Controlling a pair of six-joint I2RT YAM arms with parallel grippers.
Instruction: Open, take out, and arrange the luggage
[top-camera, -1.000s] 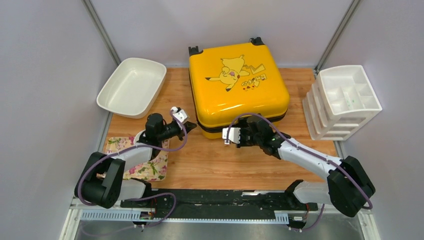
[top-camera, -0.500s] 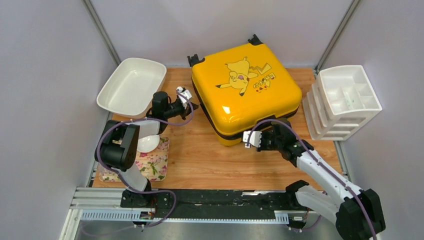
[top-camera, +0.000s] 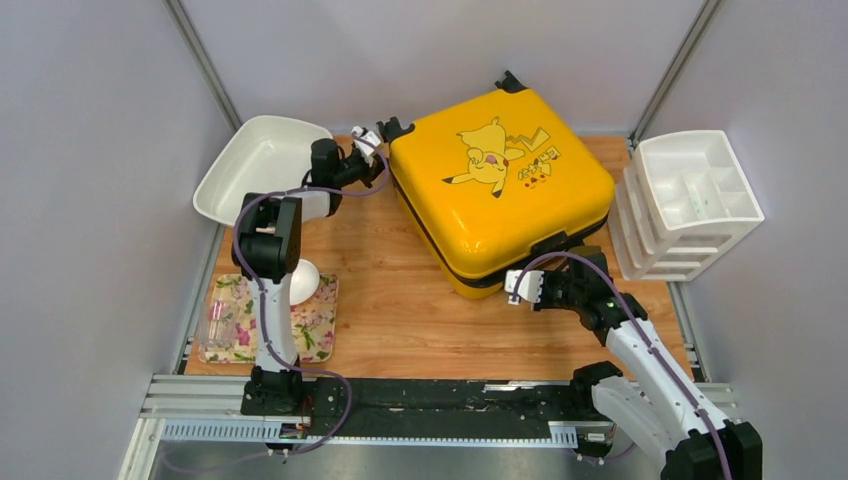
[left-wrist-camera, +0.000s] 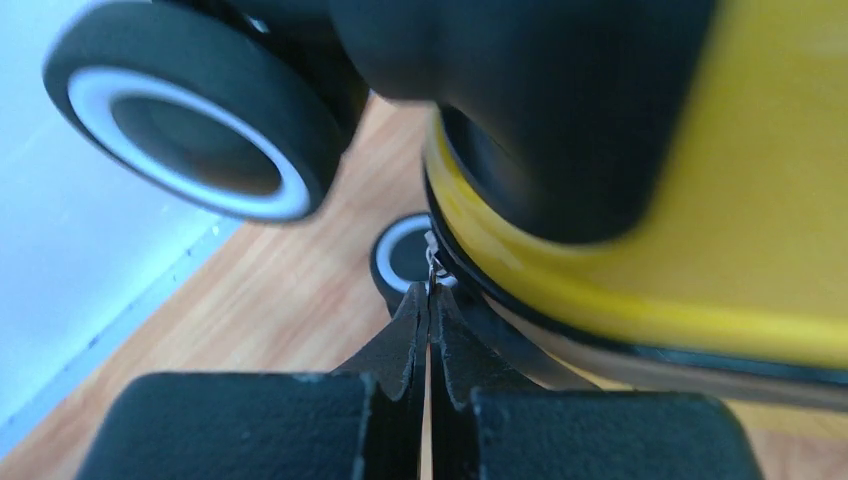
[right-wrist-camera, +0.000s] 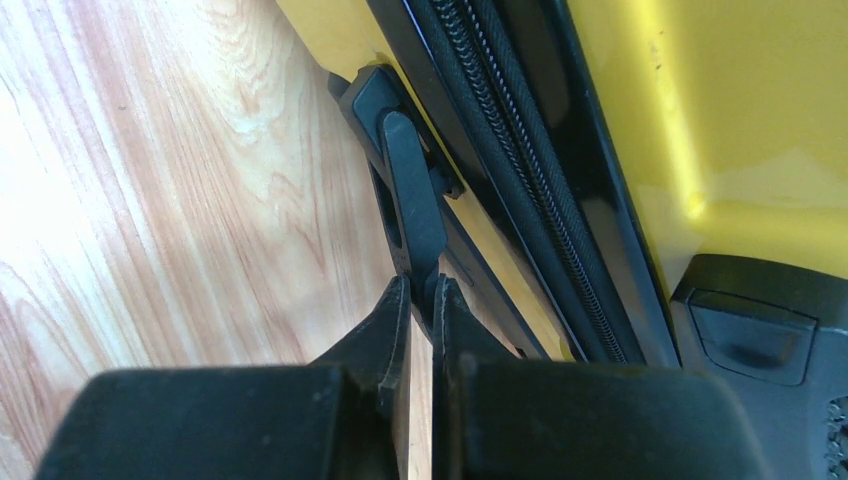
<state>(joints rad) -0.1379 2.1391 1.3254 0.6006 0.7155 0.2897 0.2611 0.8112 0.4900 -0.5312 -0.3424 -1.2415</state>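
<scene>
The luggage (top-camera: 500, 180), a yellow hard-shell suitcase with a cartoon print, lies flat and closed on the wooden table, turned at an angle. My left gripper (top-camera: 384, 168) is at its back-left corner beside a black wheel (left-wrist-camera: 190, 130). In the left wrist view this gripper (left-wrist-camera: 430, 292) is shut on a thin metal zipper pull (left-wrist-camera: 432, 262) at the black trim. My right gripper (top-camera: 512, 290) is at the near front corner. In the right wrist view it (right-wrist-camera: 420, 288) is shut on a long black zipper pull tab (right-wrist-camera: 413, 205) beside the zipper teeth (right-wrist-camera: 520, 170).
A white basin (top-camera: 262, 170) stands at the back left, close to my left arm. A white drawer organiser (top-camera: 690, 200) stands at the right edge. A floral tray (top-camera: 270, 325) with a white rounded object (top-camera: 303, 283) lies at the front left. Grey walls enclose the table.
The suitcase has turned counterclockwise. My left gripper travelled from the front-left side up to the back-left corner. My right gripper moved right along the front edge.
</scene>
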